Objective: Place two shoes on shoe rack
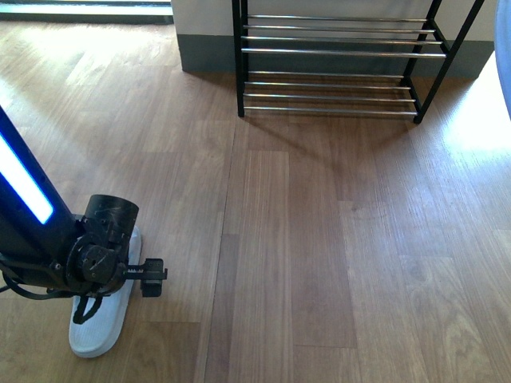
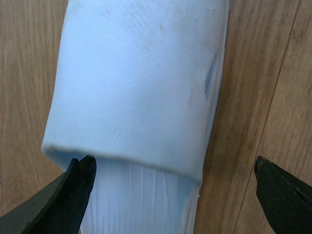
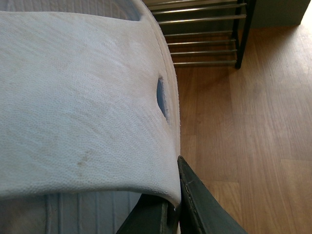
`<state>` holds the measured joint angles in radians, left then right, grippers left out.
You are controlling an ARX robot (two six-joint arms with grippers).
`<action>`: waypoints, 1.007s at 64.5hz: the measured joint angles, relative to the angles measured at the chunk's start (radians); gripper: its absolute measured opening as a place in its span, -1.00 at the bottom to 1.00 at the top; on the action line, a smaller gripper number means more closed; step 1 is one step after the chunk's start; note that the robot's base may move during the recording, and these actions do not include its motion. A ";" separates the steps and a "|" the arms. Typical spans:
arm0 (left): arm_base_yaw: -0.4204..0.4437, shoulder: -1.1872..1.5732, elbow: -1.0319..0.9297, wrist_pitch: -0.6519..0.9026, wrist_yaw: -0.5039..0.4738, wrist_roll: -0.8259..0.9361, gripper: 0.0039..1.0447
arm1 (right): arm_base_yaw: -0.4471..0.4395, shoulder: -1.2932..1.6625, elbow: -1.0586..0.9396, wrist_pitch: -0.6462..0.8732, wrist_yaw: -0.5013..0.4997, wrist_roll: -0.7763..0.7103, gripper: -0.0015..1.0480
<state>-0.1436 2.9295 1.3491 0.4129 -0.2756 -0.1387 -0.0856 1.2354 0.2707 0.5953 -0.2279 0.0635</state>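
Observation:
The shoes here are two white slippers. One white slipper lies flat on the wood floor at the near left. My left gripper hangs over it, pointing down. In the left wrist view this slipper fills the frame, and the left gripper stands open, one finger at the strap's edge and the other out over bare floor. My right gripper is shut on the strap edge of the other white slipper, which is held above the floor. The shoe rack stands at the far wall with nothing on its chrome rods.
The rack also shows beyond the held slipper in the right wrist view. A grey-based wall runs behind the rack. Wood floor lies between me and the rack. A pale blue edge cuts into the front view's right border.

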 joint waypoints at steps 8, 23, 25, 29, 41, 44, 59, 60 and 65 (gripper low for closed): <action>0.000 0.020 0.036 -0.003 0.007 0.012 0.58 | 0.000 0.000 0.000 0.000 0.000 0.000 -0.97; -0.005 0.037 0.055 -0.010 0.015 0.018 -0.11 | 0.000 0.000 0.000 0.000 0.000 0.000 -0.97; -0.006 0.037 0.055 -0.010 0.015 0.018 -0.18 | 0.000 0.000 0.000 0.000 0.000 0.000 -0.97; -0.007 0.037 0.055 -0.010 0.015 0.017 -0.35 | 0.000 0.000 0.000 0.000 0.000 0.000 -0.97; -0.008 0.034 0.043 0.005 0.019 0.014 -0.82 | 0.000 0.000 0.000 0.000 0.000 0.000 -0.97; -0.008 0.029 0.036 0.011 0.021 0.013 -0.91 | 0.000 0.000 0.000 0.000 0.000 0.000 -0.97; -0.008 -0.135 -0.119 0.088 0.018 -0.002 -0.97 | 0.000 0.000 0.000 0.000 0.000 0.000 -0.97; -0.008 -0.148 -0.129 0.091 0.016 -0.002 -0.97 | 0.000 0.000 0.000 0.000 0.000 0.000 -0.97; -0.008 -0.241 -0.195 0.129 0.013 0.003 -0.97 | 0.000 0.000 0.000 0.000 0.000 0.000 -0.97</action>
<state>-0.1513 2.6884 1.1542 0.5423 -0.2626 -0.1356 -0.0856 1.2354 0.2707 0.5953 -0.2283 0.0635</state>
